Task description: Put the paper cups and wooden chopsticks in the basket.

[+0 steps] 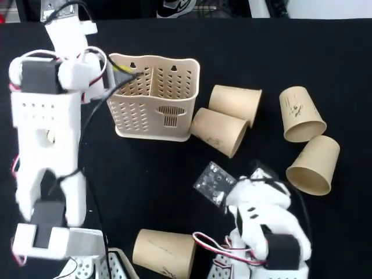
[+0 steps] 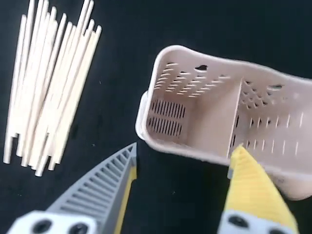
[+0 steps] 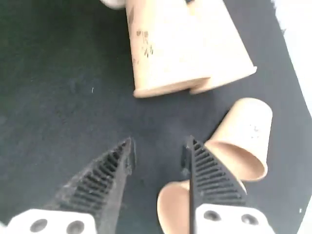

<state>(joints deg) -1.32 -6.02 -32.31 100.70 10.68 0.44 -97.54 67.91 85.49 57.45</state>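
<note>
Left pincer (image 2: 186,150) released, basket (image 2: 209,112) just beyond, wooden chopsticks (image 2: 48,87) apart. Right pincer (image 3: 158,142) released, paper cups (image 3: 243,136) just beside.

Black cloth-covered table (image 1: 145,186) carries: one beige perforated plastic basket (image 1: 152,110) standing upright, one loose bundle of pale wooden chopsticks (image 2: 46,87), five brown paper cups (image 1: 220,132) on their sides, two touching just beside the basket.

Basket (image 1: 152,113) interior open; cup (image 1: 220,131) lies just beside its wall.
</note>
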